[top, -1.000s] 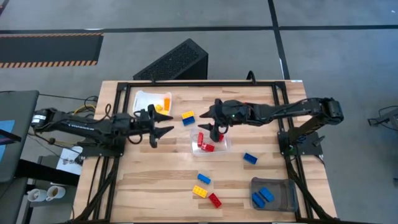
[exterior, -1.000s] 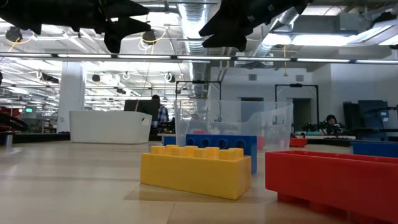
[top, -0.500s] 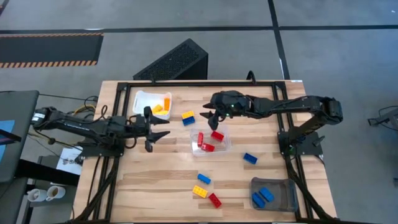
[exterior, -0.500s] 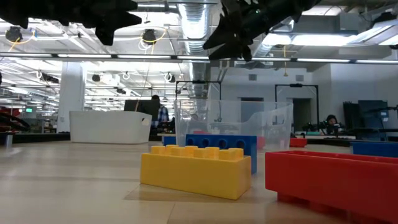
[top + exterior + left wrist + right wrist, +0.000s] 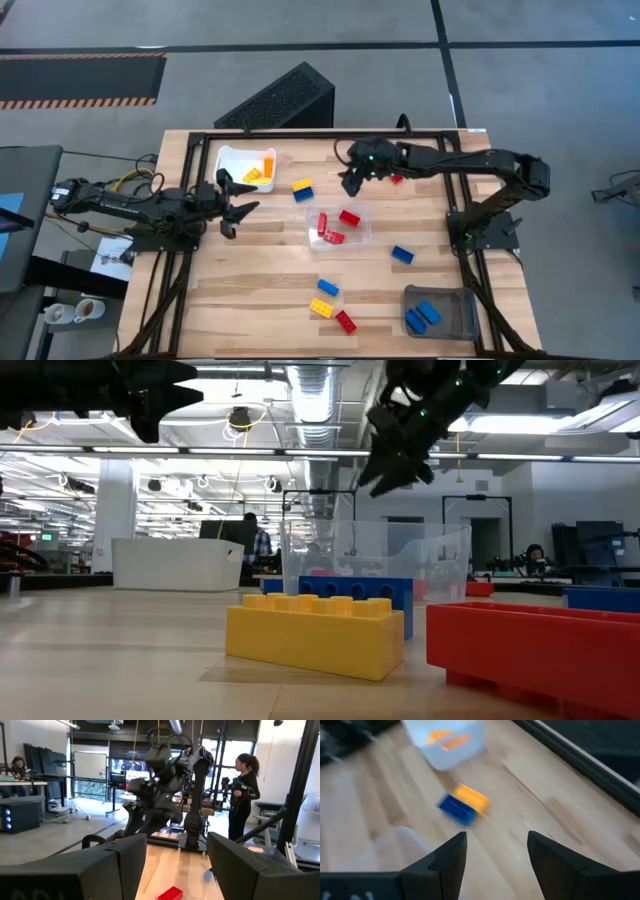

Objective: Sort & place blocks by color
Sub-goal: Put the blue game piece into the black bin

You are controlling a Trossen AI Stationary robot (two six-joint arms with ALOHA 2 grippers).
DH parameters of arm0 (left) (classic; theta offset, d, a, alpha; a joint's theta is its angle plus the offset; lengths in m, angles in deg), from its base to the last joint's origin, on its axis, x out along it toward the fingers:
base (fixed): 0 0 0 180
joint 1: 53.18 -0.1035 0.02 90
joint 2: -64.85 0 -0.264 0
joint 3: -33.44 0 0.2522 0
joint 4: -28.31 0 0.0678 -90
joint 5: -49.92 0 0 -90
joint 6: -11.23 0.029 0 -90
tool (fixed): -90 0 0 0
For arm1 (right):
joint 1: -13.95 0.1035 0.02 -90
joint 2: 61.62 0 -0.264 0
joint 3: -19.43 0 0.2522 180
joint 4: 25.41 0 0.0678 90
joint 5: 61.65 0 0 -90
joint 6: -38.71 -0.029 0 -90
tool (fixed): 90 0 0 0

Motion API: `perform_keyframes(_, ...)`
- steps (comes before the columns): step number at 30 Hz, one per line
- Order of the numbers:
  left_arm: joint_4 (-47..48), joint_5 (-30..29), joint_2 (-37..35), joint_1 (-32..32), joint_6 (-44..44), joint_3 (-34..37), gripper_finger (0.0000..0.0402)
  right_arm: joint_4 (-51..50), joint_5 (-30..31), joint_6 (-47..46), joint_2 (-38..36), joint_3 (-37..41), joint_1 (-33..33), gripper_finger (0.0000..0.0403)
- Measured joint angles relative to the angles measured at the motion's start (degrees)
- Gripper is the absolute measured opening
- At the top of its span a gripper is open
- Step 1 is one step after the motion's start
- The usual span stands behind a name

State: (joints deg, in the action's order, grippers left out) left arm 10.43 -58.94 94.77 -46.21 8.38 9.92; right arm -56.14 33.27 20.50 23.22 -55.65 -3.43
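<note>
The blocks are spread over the table. Yellow-orange ones lie in the white tray (image 5: 232, 160), red ones (image 5: 349, 217) in the clear tray (image 5: 362, 236), and blue ones (image 5: 421, 316) in the grey container (image 5: 452, 318). A yellow and a blue block (image 5: 302, 188) lie side by side on the table, also seen in the right wrist view (image 5: 464, 803). My right gripper (image 5: 349, 184) hangs open and empty above the table, to the right of that pair. My left gripper (image 5: 242, 200) is open and empty at the table's left, level.
A lone blue block (image 5: 402, 254) lies right of the clear tray. Blue (image 5: 327, 288), yellow (image 5: 321, 308) and red (image 5: 345, 321) blocks sit near the front edge. A black frame (image 5: 330, 134) rims the table. A person (image 5: 243, 790) stands beyond the table's right side.
My right gripper has swung from over the clear tray toward the table's far edge, rolling and tipping downward as it went, its fingers still open. My left gripper has drawn back toward the table's left edge, still open. No block has moved.
</note>
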Motion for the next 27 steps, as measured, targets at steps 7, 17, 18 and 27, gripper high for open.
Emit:
perform_keyframes(7, 0.17, 0.15, -0.24, 0.02, 0.04, 0.1, 0.0196, -9.15, -0.05, -1.98, 0.0, 0.0, -6.4, 0.023)
perform_keyframes(17, 0.24, 0.62, -0.05, 0.02, -0.16, 0.12, 0.0196, -19.03, -0.24, -4.27, 0.0, 0.0, -16.21, 0.023)
perform_keyframes(18, 0.24, 0.62, -0.06, 0.02, -0.17, 0.12, 0.0196, -20.09, -0.27, -4.22, 0.0, 0.0, -16.93, 0.023)
perform_keyframes(27, 0.68, 0.52, -0.05, 0.02, -0.17, 0.12, 0.0196, -10.77, -9.08, 1.58, 0.0, 0.0, -16.12, 0.023)
